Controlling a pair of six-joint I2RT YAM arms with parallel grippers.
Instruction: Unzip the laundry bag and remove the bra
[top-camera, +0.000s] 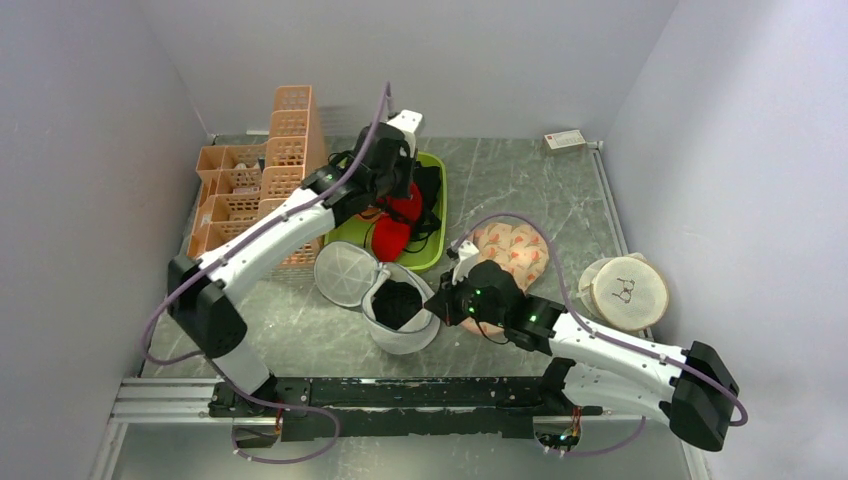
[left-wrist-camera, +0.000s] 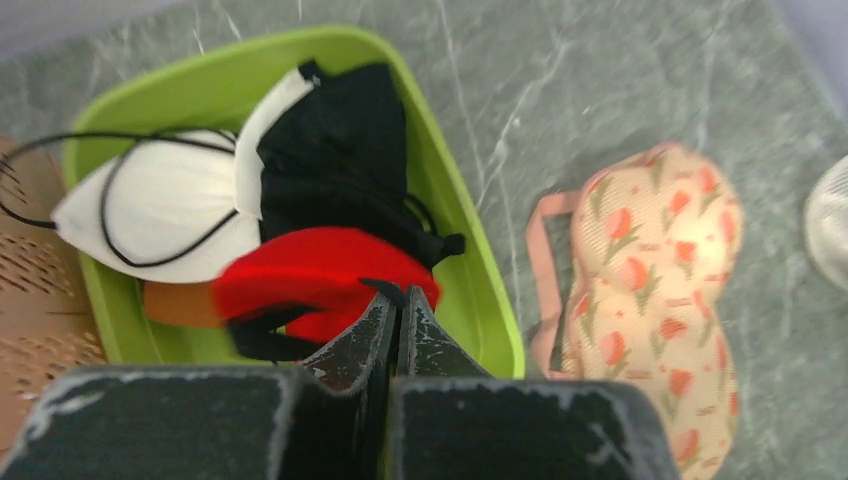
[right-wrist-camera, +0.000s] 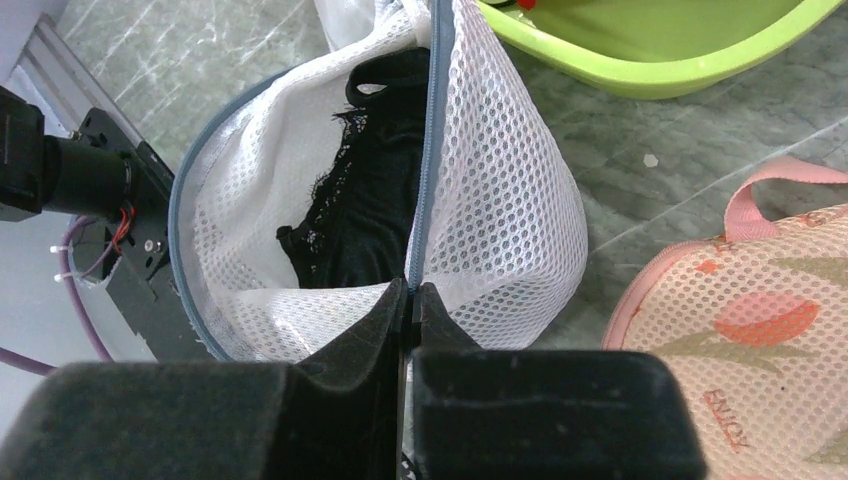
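The laundry bag (top-camera: 402, 318) lies unzipped on the table, its two white mesh halves spread apart, with a black garment (right-wrist-camera: 365, 215) inside the near half. My right gripper (right-wrist-camera: 410, 292) is shut on the bag's (right-wrist-camera: 510, 220) grey zip rim; it also shows in the top view (top-camera: 440, 300). The red bra (left-wrist-camera: 315, 272) hangs over the green tray (left-wrist-camera: 480, 290), held by a dark strap in my shut left gripper (left-wrist-camera: 398, 298). In the top view the bra (top-camera: 393, 232) hangs below my left gripper (top-camera: 398, 195), over the tray (top-camera: 432, 255).
The tray also holds a white-cupped bra (left-wrist-camera: 150, 215) and a black garment (left-wrist-camera: 335, 160). A peach floral padded item (top-camera: 512, 255) lies right of the bag. A cream round mesh pouch (top-camera: 625, 292) sits far right. Orange baskets (top-camera: 255, 185) stand at the left.
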